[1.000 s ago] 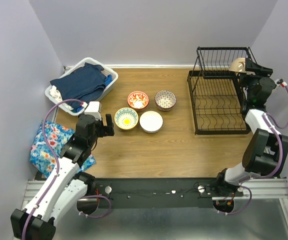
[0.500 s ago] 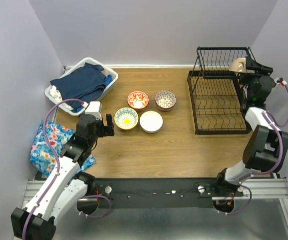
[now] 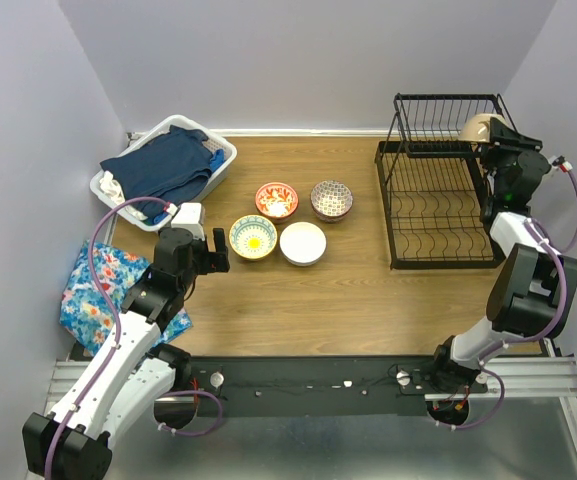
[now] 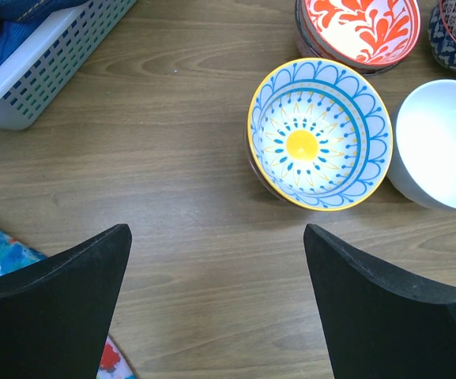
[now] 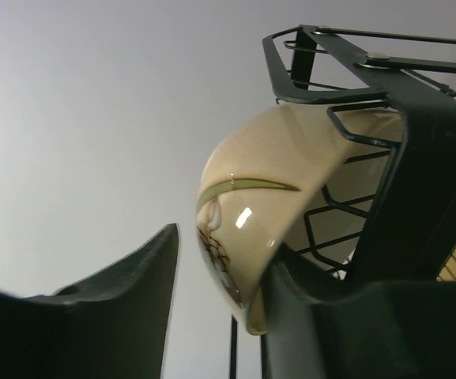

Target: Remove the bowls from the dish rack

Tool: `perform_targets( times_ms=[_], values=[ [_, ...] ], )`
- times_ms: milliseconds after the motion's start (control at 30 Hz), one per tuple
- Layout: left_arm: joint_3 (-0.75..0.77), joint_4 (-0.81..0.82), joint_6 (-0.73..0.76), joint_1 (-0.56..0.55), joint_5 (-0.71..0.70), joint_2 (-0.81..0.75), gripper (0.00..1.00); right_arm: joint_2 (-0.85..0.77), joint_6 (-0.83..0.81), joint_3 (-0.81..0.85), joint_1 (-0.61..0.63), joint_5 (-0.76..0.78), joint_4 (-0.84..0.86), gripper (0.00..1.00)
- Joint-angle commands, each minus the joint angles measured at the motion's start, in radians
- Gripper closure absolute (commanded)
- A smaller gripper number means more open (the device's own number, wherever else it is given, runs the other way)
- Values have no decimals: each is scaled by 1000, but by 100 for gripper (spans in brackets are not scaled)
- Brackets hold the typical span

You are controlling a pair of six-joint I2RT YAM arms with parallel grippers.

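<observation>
The right pincer (image 5: 226,253) straddles a beige bowl (image 5: 267,181) standing on edge at the far right corner of the dish rack's (image 3: 443,147) upper tier. Its right finger seems to touch the rim, but a gap shows at the left finger, so nothing is clamped. The left pincer (image 4: 216,237) hangs spread wide over the counter (image 3: 348,300), near a yellow-and-blue bowl (image 4: 318,134), one of four grouped left of the rack.

A beige bowl (image 3: 476,127) stands on edge high in the black dish rack (image 3: 438,212); four bowls (image 3: 303,243) sit upright left of it.
</observation>
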Motion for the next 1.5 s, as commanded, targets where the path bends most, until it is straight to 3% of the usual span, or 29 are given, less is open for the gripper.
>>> perform_targets(
  times_ms=[0,267,567,1467],
  values=[
    [-3,16,13,0,-14,-2,1,12,5,17,-7,32,32,56],
    [-4,15,13,2,-17,-2,1,35,11,35,-7,18,87,85],
    [-6,16,14,2,-15,0,1,90,2,112,-7,-28,153,98],
    [-7,18,17,3,-11,3,1,199,-17,368,-2,-163,277,99]
  ],
)
